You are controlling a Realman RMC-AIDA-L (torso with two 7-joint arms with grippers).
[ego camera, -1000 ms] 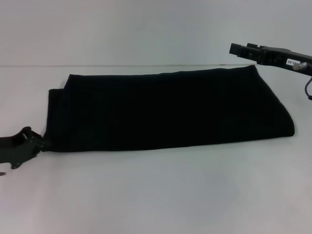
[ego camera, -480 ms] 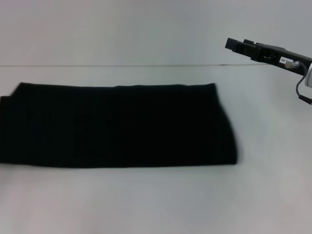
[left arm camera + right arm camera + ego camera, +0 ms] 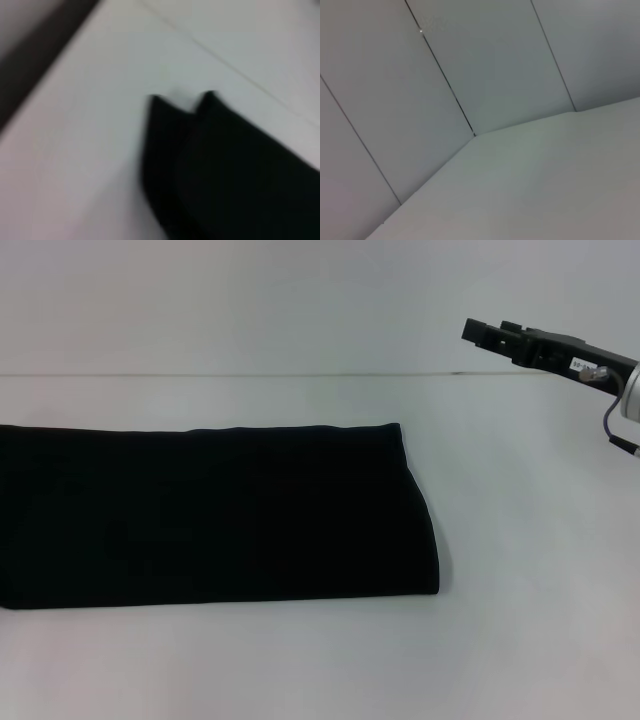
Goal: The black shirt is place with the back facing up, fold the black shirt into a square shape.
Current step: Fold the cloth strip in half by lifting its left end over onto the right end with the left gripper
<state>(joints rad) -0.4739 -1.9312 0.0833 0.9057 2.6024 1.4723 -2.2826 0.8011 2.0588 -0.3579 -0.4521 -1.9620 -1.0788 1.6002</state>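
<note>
So the big plain matte black fabric T-shirt (image 3: 215,515) was lying flat on the plain white tabletop (image 3: 520,640), already narrowed into a long horizontal band that ran off the robot's left edge of the head view. No sleeves poked out anywhere, so my read is they were tucked under already and the band was laid out lengthwise, ready for someone to fold it end over end into the square. Its right end was a clean, slightly curved edge, sitting well apart from the black rigid right gripper (image 3: 480,332).

That right gripper hung up in the air on the far right, not touching anything, probably just parked out of the way of the cloth. Whether its claw was apart or together, I couldn't tell. The left gripper wasn't in the head view anymore, so no idea about that one either. Its wrist camera only caught the left end of the shirt (image 3: 220,170), where two pointed corners sat side by side on the white surface.

Count: one shirt, one visible gripper, two fabric corners at that end.
</note>
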